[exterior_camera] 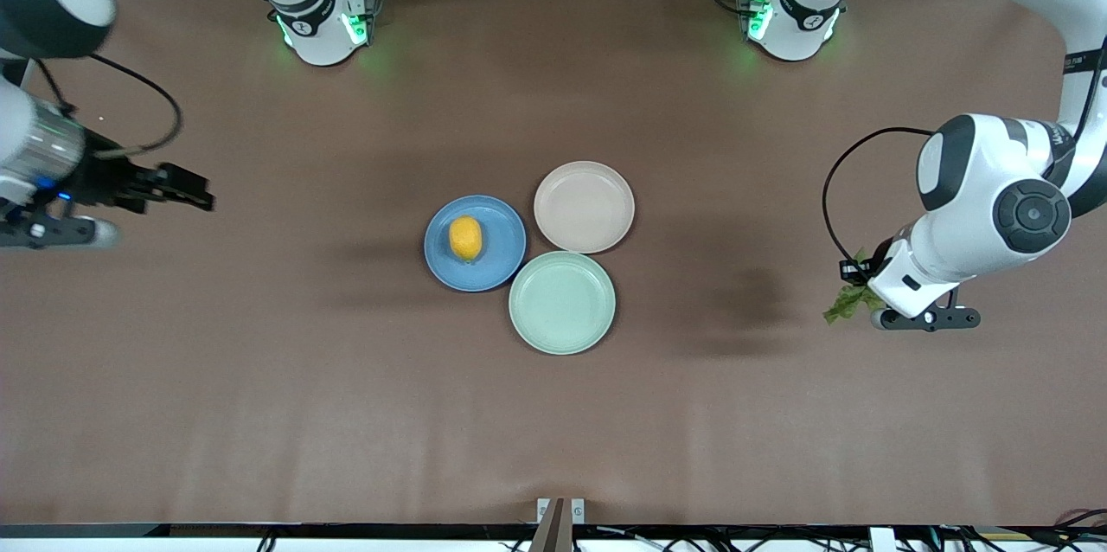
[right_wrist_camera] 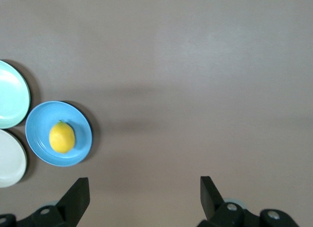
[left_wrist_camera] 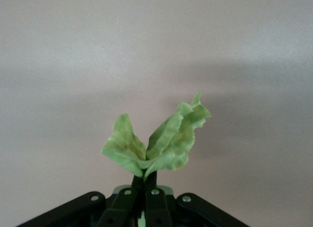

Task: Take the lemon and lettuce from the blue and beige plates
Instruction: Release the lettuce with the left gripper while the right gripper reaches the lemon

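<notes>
The lemon (exterior_camera: 465, 238) lies on the blue plate (exterior_camera: 497, 269) near the table's middle; both also show in the right wrist view, the lemon (right_wrist_camera: 62, 137) on the blue plate (right_wrist_camera: 80, 122). The beige plate (exterior_camera: 584, 207) beside it holds nothing. My left gripper (exterior_camera: 852, 277) is shut on the lettuce (exterior_camera: 847, 301), a crinkled green leaf, held over bare table at the left arm's end; in the left wrist view the lettuce (left_wrist_camera: 159, 141) stands up from my shut gripper (left_wrist_camera: 145, 182). My right gripper (exterior_camera: 201, 193) is open and empty over the right arm's end of the table, apart from the plates; it also shows in the right wrist view (right_wrist_camera: 144, 195).
A pale mint-green plate (exterior_camera: 562, 303) with nothing on it touches the blue and beige plates, nearer the front camera. The brown table (exterior_camera: 259, 379) runs wide around the three plates. The arm bases stand along the table's farthest edge.
</notes>
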You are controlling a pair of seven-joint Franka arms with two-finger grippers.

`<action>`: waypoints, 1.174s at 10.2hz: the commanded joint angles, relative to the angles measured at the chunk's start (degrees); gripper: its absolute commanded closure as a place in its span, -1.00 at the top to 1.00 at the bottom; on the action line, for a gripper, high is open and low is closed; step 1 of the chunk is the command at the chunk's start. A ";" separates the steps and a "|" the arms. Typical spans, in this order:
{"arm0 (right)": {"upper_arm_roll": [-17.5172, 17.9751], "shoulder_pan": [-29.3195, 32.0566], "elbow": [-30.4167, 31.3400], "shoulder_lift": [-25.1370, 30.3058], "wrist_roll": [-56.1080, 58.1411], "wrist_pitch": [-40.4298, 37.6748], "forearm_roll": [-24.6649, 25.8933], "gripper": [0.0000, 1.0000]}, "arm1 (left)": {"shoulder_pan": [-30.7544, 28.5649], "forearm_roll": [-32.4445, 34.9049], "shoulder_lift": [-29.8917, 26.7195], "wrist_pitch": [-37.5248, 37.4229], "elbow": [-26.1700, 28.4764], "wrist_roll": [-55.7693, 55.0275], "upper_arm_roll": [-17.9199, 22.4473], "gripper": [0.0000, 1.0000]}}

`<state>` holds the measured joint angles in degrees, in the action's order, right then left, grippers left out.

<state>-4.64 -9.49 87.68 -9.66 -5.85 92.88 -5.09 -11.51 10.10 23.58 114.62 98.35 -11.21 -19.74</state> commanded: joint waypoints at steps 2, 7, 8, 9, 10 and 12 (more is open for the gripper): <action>-0.28 -6.92 1.51 -5.18 -8.19 5.88 -0.79 1.00 | 0.53 0.00 3.75 0.78 0.26 1.71 -0.21 -1.00; -0.02 -14.84 15.13 -5.80 -13.13 21.27 -1.75 1.00 | 1.05 0.09 5.78 0.78 0.79 1.89 -0.12 0.98; 0.24 -16.77 17.41 -6.24 -15.48 24.69 -1.85 1.00 | 1.58 1.40 5.52 0.78 0.79 1.80 -0.21 1.00; 1.12 -18.00 18.74 -7.38 -17.33 27.42 -1.85 1.00 | 1.67 1.67 4.90 0.78 0.71 1.72 -0.30 1.00; 1.47 -19.41 19.54 -8.60 -19.79 29.88 -1.76 1.00 | 1.67 1.76 4.38 0.78 0.53 1.19 -0.47 1.00; 1.57 -21.87 19.98 -10.37 -21.91 32.27 -1.76 1.00 | 1.06 1.85 1.75 0.95 0.79 0.40 -0.82 1.00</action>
<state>-2.99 -30.21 107.24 -19.24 -25.92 123.60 -6.13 -9.95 10.64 28.57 115.47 98.18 -10.58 -20.31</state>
